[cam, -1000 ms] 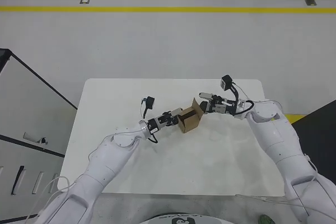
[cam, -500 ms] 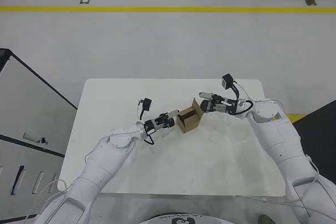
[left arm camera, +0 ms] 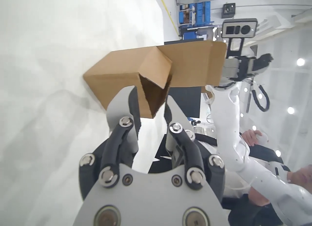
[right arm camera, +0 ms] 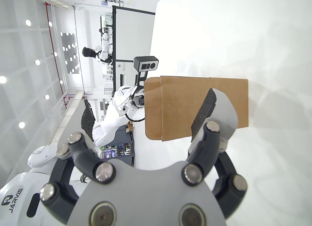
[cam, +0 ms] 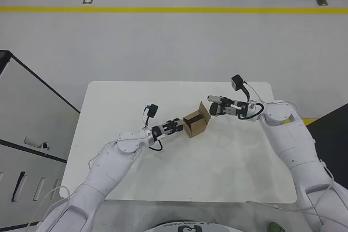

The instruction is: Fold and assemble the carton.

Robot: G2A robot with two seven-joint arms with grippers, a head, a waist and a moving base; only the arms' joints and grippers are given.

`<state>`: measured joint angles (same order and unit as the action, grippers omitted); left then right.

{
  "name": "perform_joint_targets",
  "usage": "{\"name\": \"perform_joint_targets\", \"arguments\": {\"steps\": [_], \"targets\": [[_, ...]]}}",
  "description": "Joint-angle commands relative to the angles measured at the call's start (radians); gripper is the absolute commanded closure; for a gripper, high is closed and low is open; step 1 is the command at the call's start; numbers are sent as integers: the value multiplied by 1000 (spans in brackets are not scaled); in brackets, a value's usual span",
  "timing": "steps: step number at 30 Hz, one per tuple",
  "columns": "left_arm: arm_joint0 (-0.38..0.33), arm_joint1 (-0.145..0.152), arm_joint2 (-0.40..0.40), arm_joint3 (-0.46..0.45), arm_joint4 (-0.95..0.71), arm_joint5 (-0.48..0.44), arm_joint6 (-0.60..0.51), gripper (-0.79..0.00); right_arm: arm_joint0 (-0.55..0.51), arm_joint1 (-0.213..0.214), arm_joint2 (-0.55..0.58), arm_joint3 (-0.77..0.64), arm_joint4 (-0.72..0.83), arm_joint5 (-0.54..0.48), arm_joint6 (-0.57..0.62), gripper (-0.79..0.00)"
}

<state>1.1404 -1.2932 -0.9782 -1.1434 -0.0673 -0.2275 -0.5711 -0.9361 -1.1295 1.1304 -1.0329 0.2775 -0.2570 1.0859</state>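
Note:
A small brown carton [cam: 196,123] stands partly folded near the middle of the white table [cam: 127,104], with one flap [cam: 203,108] raised. My left gripper [cam: 177,125] sits just to its left, partly closed, and its fingers [left arm camera: 126,105] frame the carton's [left arm camera: 117,80] near corner without pinching it. On the carton's far right side my right gripper [cam: 211,108] hangs by the raised flap, open wide. In the right wrist view the carton's flat side [right arm camera: 195,105] lies just past one fingertip [right arm camera: 209,107], with the right gripper [right arm camera: 148,100] apart from it.
Bare tabletop surrounds the carton on all sides. A dark cabinet [cam: 11,98] stands off the table's left edge. A yellow line [cam: 174,9] crosses the floor beyond the far edge.
My left gripper has come down a little and partly closed beside the carton's left side. The right gripper has shifted slightly to the right. The carton has stayed in place.

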Motion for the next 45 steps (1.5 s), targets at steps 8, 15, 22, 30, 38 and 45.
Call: {"name": "perform_joint_targets", "arguments": {"steps": [8,15,22,30,38,45], "targets": [[-7,-5,18,-41,58,76,39,0,0,0,0,0,0,0,0,-785],[10,0,-3,-70,55,120,46,0,0,0,0,0,0,0,0,-785],[20,9,6,-157,156,282,6,0,0,0,0,0,0,0,0,-785],[31,4,32,-219,198,438,36,0,0,0,0,0,0,0,0,-785],[40,-1,49,-241,205,470,52,0,0,0,0,0,0,0,0,-785],[15,-25,108,-240,223,587,122,0,0,0,0,0,0,0,0,-785]]}}
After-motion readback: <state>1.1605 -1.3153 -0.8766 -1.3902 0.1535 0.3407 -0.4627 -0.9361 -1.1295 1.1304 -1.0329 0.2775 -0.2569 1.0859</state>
